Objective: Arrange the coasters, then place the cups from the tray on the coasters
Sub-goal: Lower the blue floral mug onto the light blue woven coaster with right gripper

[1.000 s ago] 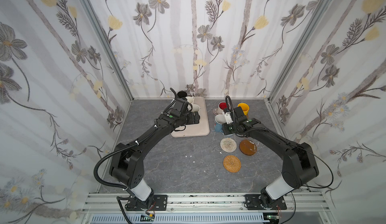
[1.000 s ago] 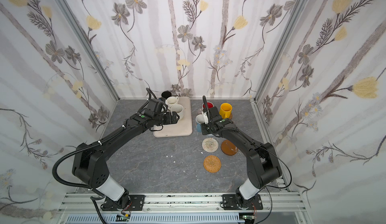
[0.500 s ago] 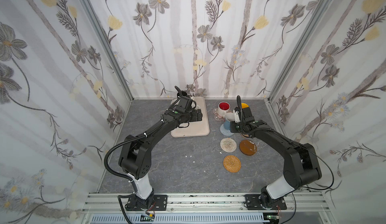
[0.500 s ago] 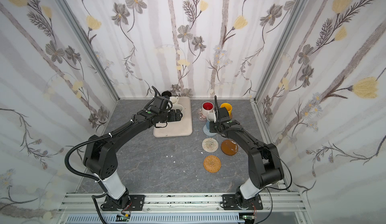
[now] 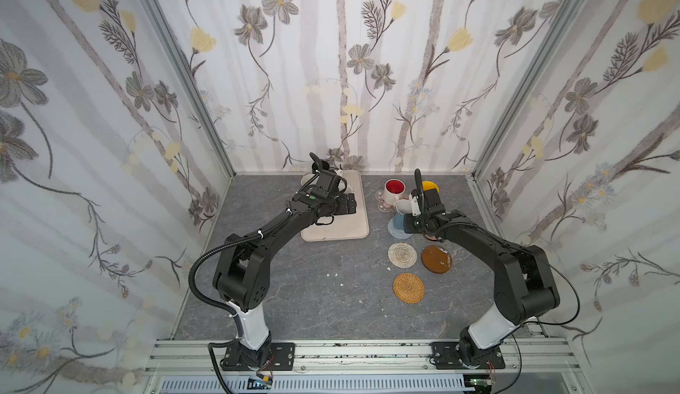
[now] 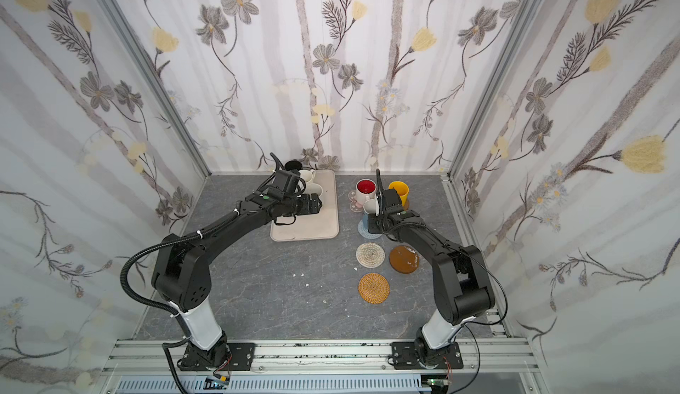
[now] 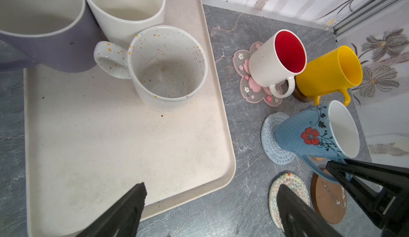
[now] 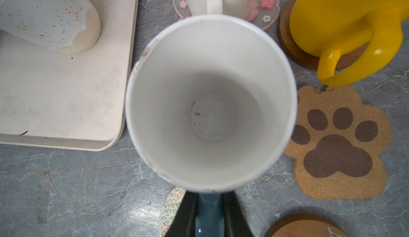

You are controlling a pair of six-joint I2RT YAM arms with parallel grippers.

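1. The right hand (image 8: 208, 202) is clamped on the dark handle of the blue flowered mug (image 7: 309, 134), which stands upright with its mouth up, at about 1 o'clock from the middle of the desk (image 5: 312, 293)
2. That mug's foot meets the grey-blue coaster (image 7: 272, 149); I cannot tell whether it rests its full weight there
3. At 12 o'clock from it, the white mug with red inside (image 7: 272, 67) stands on the pink flower coaster (image 7: 245, 78), and just beside that, at 3 o'clock, the yellow mug (image 7: 327, 74) stands on a dark brown disc (image 7: 303, 97)
4. The paw coaster (image 8: 338, 143) lies bare at about 3 o'clock of the blue flowered mug
5. Three more coasters lie bare: the beige woven coaster (image 5: 402, 255) at 6 o'clock of the grey-blue one, the brown round coaster (image 5: 436, 259) just at its 3 o'clock, and the rattan coaster (image 5: 408, 287) at its 6 o'clock
6. The left hand (image 7: 211, 186) is spread wide with nothing between its fingers, over the near right corner of the tray (image 7: 110, 147), which lies at 12 o'clock on the desk
7. Crowded at the tray's far end are the speckled mug (image 7: 168, 70), the cream mug (image 7: 124, 5) and the lavender mug (image 7: 44, 36)
8. The black mug (image 6: 293, 165) is at the tray's far left corner, about 11 o'clock; I cannot tell whether it stands on the tray
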